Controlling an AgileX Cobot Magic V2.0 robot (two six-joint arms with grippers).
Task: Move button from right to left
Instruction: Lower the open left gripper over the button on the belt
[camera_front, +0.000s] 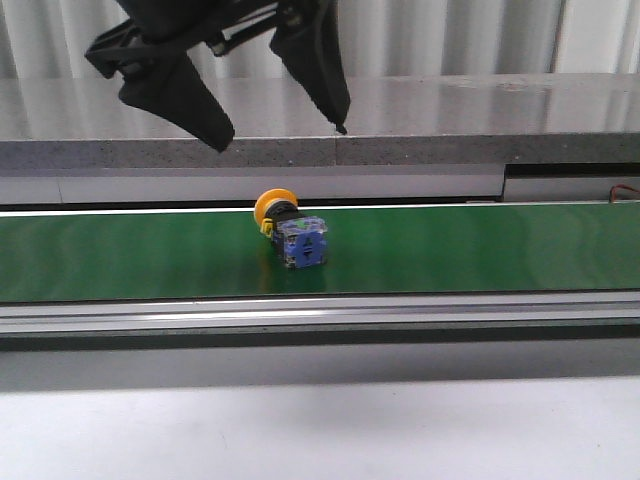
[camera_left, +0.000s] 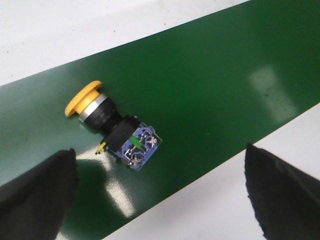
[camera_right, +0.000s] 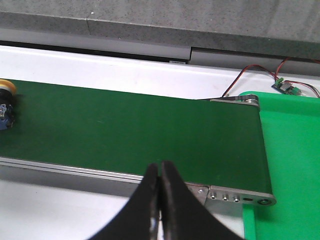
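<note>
The button (camera_front: 290, 232) lies on its side on the green conveyor belt (camera_front: 480, 255), orange-yellow cap toward the back left, blue contact block toward the front. My left gripper (camera_front: 282, 138) hangs open and empty above it, well clear of the belt. In the left wrist view the button (camera_left: 115, 127) lies between and beyond the two spread black fingers (camera_left: 40, 195), nearer one finger, with the gripper (camera_left: 157, 155) open. My right gripper (camera_right: 160, 167) is shut and empty over the belt's near rail, far from the button (camera_right: 5, 105), which shows only partly at that picture's edge.
A grey stone-like ledge (camera_front: 450, 120) runs behind the belt, and a metal rail (camera_front: 320, 315) runs along its front. In the right wrist view the belt ends at a roller (camera_right: 245, 100) beside a bright green mat (camera_right: 292, 160), with a small wired board (camera_right: 285, 85) behind.
</note>
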